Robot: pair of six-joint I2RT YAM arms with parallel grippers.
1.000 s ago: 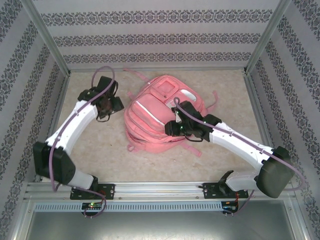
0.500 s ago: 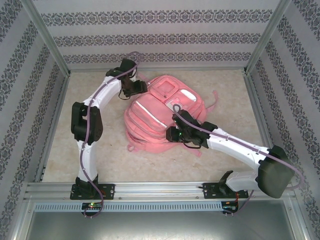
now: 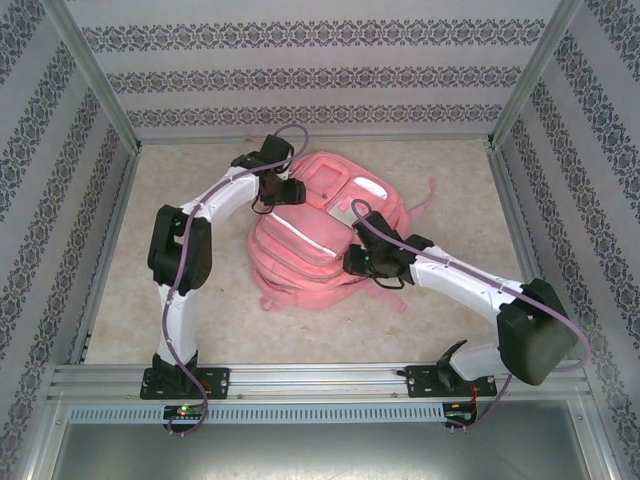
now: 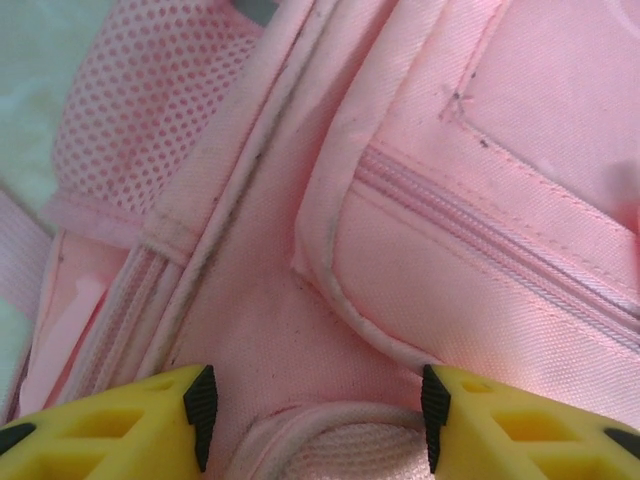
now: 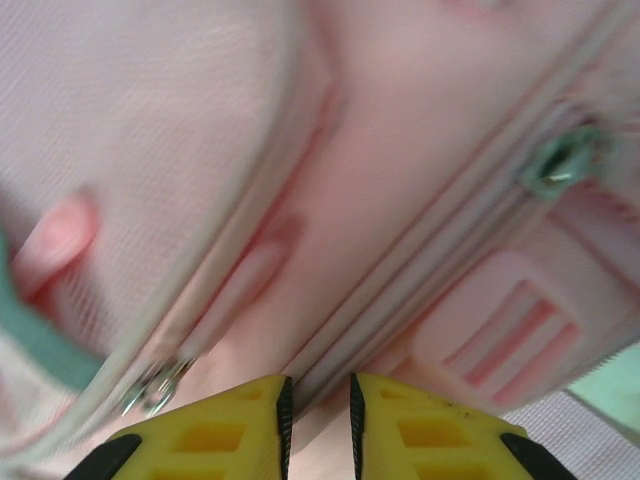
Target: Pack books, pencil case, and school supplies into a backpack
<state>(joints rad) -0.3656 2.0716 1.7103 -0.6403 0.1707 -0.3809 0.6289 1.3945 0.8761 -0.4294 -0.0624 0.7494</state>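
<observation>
My left gripper (image 4: 312, 425) stands wide, the backpack (image 4: 470, 270) pressed close just beyond its fingertips, while my right gripper (image 5: 318, 405) is pinched narrow on a seam of that same bag, directly ahead.

**Pale beige speckled tabletop (image 3: 450, 300) carrying one soft pink backpack (image 3: 300, 250)**

The soft pink backpack lies flat near the middle of the tabletop, a little toward the far edge, with its zipped front pockets facing up. Its pink straps (image 3: 428, 195) trail off the bag onto the bare surface on the right side, at the near edge of the bag and at its far left corner.
</observation>
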